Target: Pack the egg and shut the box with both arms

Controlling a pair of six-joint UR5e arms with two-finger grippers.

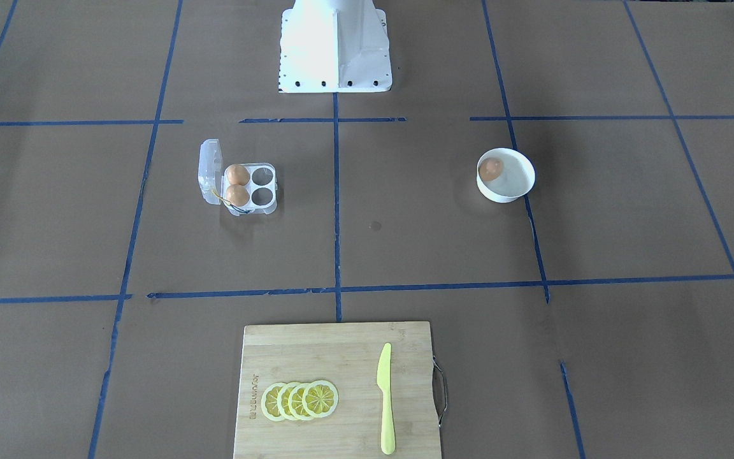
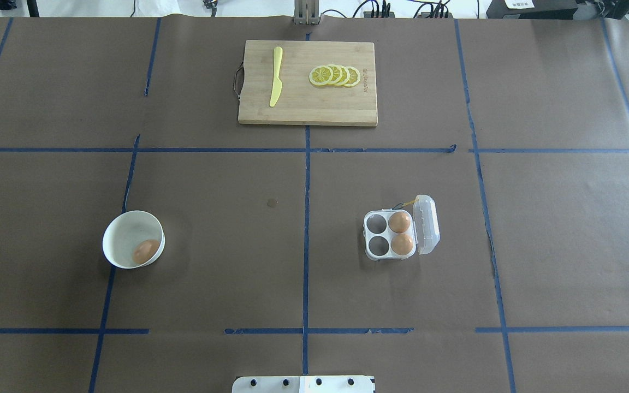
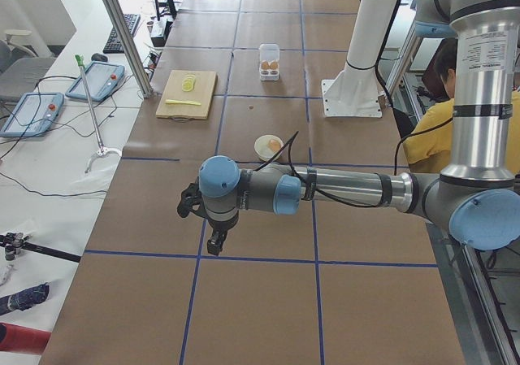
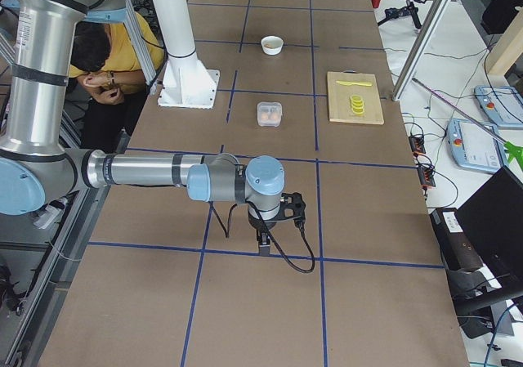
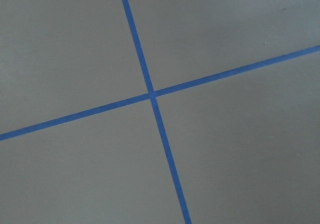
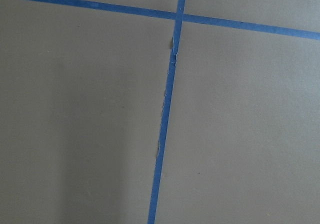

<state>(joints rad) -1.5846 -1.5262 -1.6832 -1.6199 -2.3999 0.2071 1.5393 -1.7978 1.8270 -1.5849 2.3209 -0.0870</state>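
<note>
One orange-brown egg (image 1: pixel 490 168) lies in the white bowl (image 1: pixel 502 195) on the robot's left side, also in the overhead view (image 2: pixel 145 251). The clear box (image 1: pixel 264 191) stands open on the robot's right side with its lid (image 1: pixel 209 172) flipped outward. Two eggs (image 2: pixel 399 221) fill the cups by the hinge, and the other two cups are empty. My left gripper (image 3: pixel 214 241) hangs over bare table far from the bowl. My right gripper (image 4: pixel 263 241) hangs far from the box. Each shows only in a side view, so I cannot tell whether it is open or shut.
A wooden cutting board (image 2: pixel 303 112) with a yellow knife (image 2: pixel 276 83) and lemon slices (image 2: pixel 335 76) lies at the far table edge. The white pedestal (image 1: pixel 335 51) stands at the robot's base. A person in yellow (image 4: pixel 114 48) sits behind the robot. Both wrist views show only brown paper and blue tape.
</note>
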